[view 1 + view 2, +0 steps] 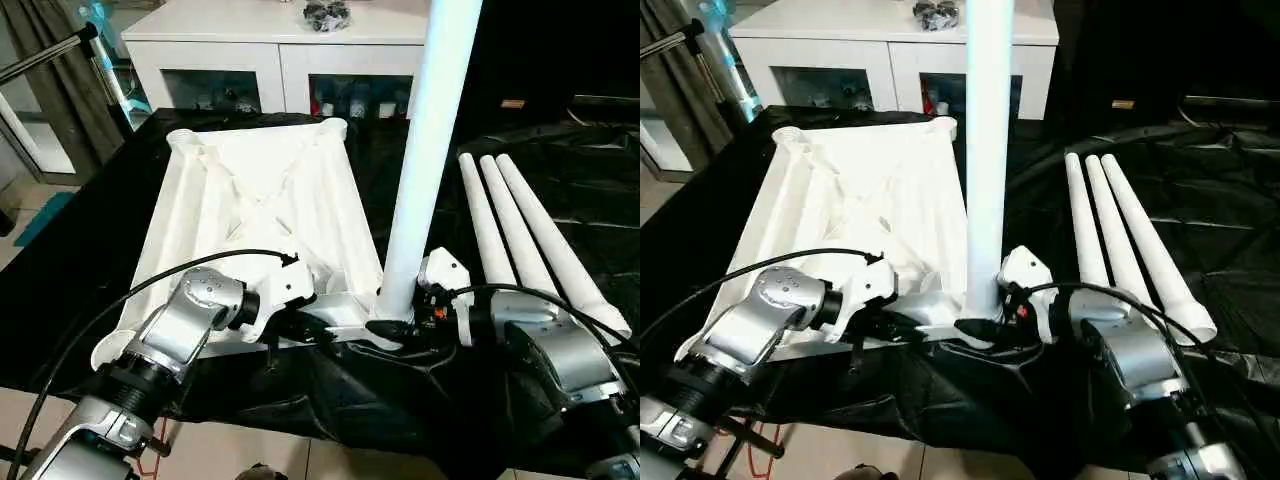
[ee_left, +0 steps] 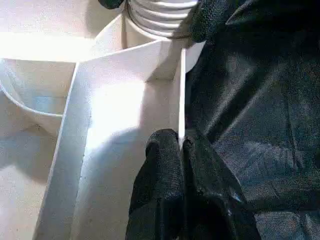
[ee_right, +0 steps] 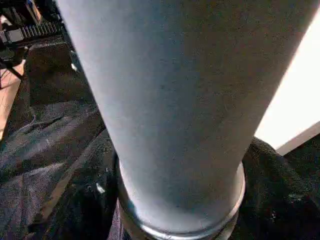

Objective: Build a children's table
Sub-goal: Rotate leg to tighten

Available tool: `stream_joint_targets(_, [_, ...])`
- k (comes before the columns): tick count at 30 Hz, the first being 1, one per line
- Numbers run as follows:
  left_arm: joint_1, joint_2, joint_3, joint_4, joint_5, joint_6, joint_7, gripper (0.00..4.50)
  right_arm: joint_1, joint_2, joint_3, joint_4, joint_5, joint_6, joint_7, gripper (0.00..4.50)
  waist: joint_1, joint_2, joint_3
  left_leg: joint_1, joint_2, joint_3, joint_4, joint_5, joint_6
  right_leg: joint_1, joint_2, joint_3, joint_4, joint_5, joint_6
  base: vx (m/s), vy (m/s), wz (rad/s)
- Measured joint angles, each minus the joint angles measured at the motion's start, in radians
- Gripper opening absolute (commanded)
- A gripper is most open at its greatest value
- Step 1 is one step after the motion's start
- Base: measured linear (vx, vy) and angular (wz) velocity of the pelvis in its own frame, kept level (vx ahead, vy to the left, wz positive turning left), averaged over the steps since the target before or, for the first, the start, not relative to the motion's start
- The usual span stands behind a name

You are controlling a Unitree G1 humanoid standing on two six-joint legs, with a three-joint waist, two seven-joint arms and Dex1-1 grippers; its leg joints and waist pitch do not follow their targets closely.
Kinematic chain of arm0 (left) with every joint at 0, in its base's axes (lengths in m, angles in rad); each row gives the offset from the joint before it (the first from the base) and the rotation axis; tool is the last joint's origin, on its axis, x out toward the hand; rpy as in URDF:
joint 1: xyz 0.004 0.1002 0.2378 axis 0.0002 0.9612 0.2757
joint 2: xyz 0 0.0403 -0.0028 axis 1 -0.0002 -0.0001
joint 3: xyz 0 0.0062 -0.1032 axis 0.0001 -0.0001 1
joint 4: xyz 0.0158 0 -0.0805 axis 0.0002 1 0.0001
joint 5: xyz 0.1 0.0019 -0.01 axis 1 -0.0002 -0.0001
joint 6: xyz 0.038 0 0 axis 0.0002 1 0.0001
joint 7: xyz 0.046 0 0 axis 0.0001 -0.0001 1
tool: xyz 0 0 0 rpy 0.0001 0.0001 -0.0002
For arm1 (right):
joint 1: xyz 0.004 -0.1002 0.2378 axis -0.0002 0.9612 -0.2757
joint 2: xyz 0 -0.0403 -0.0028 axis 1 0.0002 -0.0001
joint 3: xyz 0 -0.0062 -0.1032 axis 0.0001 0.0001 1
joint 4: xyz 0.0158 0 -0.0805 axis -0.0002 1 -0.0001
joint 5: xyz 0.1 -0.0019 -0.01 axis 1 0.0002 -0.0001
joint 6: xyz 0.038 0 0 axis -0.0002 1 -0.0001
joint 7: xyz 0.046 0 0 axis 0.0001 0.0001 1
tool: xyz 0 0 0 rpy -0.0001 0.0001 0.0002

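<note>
We have the white plastic ribbed tabletop (image 1: 255, 215) upside down on the black cloth (image 1: 560, 180), one white tapered tube leg (image 1: 425, 160) standing in its near right corner socket (image 1: 385, 325). Left gripper (image 2: 181, 145) is pinched shut on the tabletop's near edge wall, bracing it. Right gripper (image 1: 400, 325) sits around the leg base; we can't tell whether it's gripping or loose. Three spare white legs (image 1: 530, 235) lie to the right. Risks: leg tips if released before fully seated; bad thread engagement if it leans; tabletop slips if the thin-wall pinch gives. Hidden: leg top is cut off, socket threads mostly covered, seating depth unclear.
</note>
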Motion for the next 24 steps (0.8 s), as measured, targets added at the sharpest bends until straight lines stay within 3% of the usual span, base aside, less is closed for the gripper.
stream_joint_targets(5, [0.005, -0.028, 0.022, 0.004, 0.011, 0.036, 0.087, 0.00, 0.002, 0.074, -0.033, 0.026, -0.033, 0.002, -0.137, 2.74, -0.008, -0.001, -0.001, 0.004, 0.000, 0.000, 0.000, 0.000, -0.001, 0.002, 0.000, 0.000, 0.001, 0.000, 0.000, 0.000, 0.000, 0.00])
stream_joint_targets(8, [-0.033, -0.127, 0.066, 0.055, 0.044, 0.120, 0.250, 0.00, -0.064, 0.210, -0.102, 0.148, -0.079, -0.001, -0.394, 2.73, -0.035, -0.001, -0.001, 0.006, -0.001, 0.000, 0.000, 0.001, -0.002, 0.002, 0.000, 0.001, 0.001, 0.000, 0.001, 0.000, 0.000, 0.00])
stream_joint_targets(14, [-0.076, -0.266, 0.094, 0.117, 0.054, 0.197, 0.473, 0.00, -0.164, 0.333, -0.178, 0.301, -0.105, -0.002, -0.697, 2.73, -0.052, 0.001, -0.001, 0.007, -0.002, -0.002, -0.001, 0.001, -0.002, 0.003, 0.000, 0.000, -0.001, 0.000, 0.002, 0.000, 0.000, 0.00])
stream_joint_targets(16, [-0.079, -0.281, 0.096, 0.121, 0.062, 0.201, 0.505, 0.00, -0.184, 0.351, -0.179, 0.327, -0.118, -0.007, -0.742, 2.73, -0.052, 0.001, -0.002, 0.006, -0.002, -0.002, -0.002, 0.001, -0.002, 0.003, 0.000, 0.000, -0.001, 0.000, 0.002, 0.000, 0.000, 0.00])
stream_joint_targets(19, [-0.079, -0.290, 0.099, 0.121, 0.076, 0.203, 0.514, 0.00, -0.191, 0.363, -0.186, 0.348, -0.134, -0.029, -0.755, 3.43, -0.052, 0.001, -0.002, 0.006, -0.002, -0.002, -0.002, 0.001, -0.002, 0.003, 0.000, 0.000, -0.001, 0.000, 0.002, 0.000, 0.000, 0.00])
stream_joint_targets(24, [-0.076, -0.273, 0.085, 0.108, 0.081, 0.199, 0.491, 0.00, -0.191, 0.365, -0.184, 0.353, -0.141, -0.047, -0.726, 3.52, -0.054, 0.001, -0.002, 0.005, -0.002, -0.002, -0.002, 0.001, -0.002, 0.002, 0.000, 0.000, -0.002, 0.000, 0.002, 0.000, 0.000, 0.00])
